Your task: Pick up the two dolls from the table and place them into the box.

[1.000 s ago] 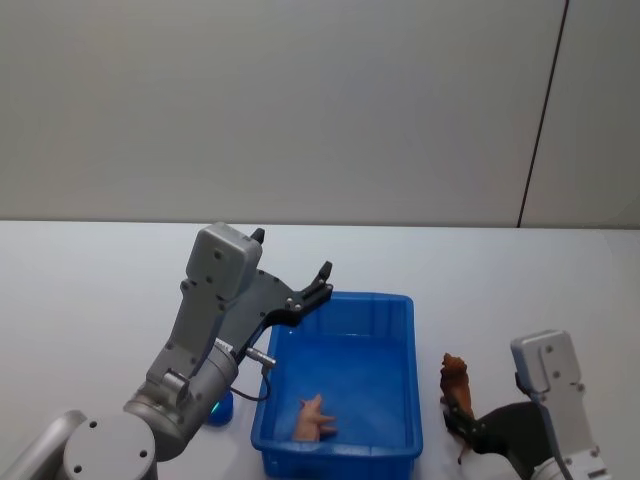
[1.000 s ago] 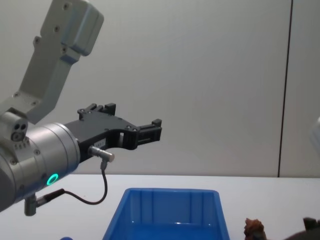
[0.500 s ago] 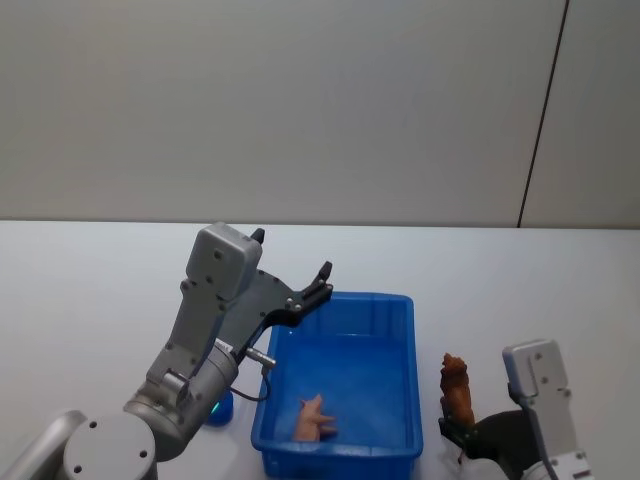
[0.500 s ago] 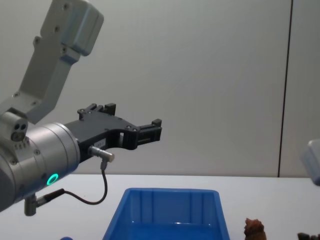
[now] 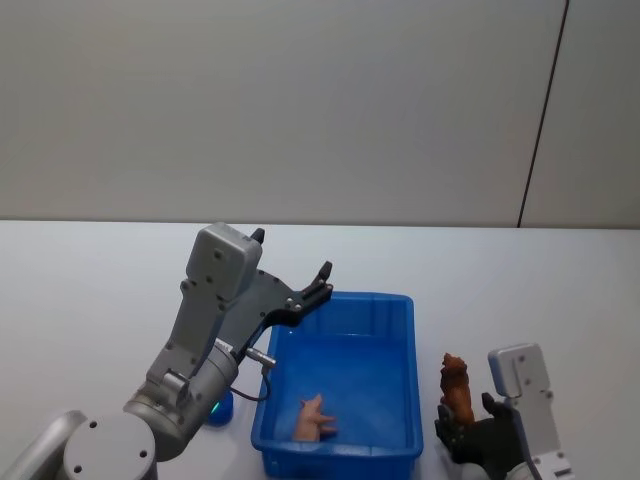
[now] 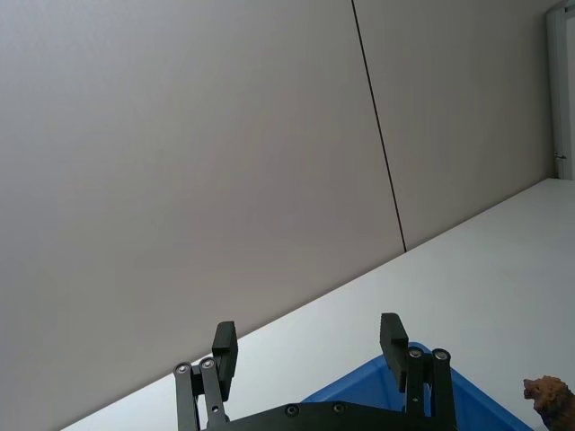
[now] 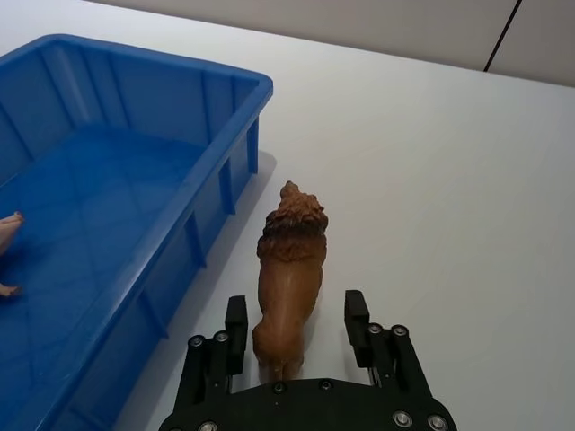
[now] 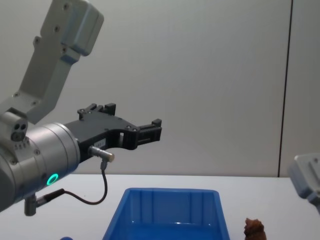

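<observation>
The brown doll [image 5: 456, 388] [image 7: 289, 269] [image 8: 254, 227] [image 6: 550, 395] stands upright on the white table, just right of the box [image 5: 340, 298] [image 7: 180, 67] [image 8: 170, 191]. My right gripper [image 7: 296, 307] [image 5: 458, 425] is open, with one finger on each side of the doll's rear end and a gap to both. A rounded blue doll [image 5: 219, 410] lies left of the box, mostly hidden behind my left arm. My left gripper [image 5: 292, 255] [image 6: 308, 332] [image 8: 131, 115] hangs open and empty in the air above the box's far left corner.
A small pink figure [image 5: 315, 418] [image 7: 7, 229] lies on the box floor near the front. White table [image 5: 520, 290] stretches to the right of and behind the brown doll. A grey wall stands behind the table.
My right arm has moved left toward the brown doll, so its fingers now straddle it. The left arm and the dolls have not moved.
</observation>
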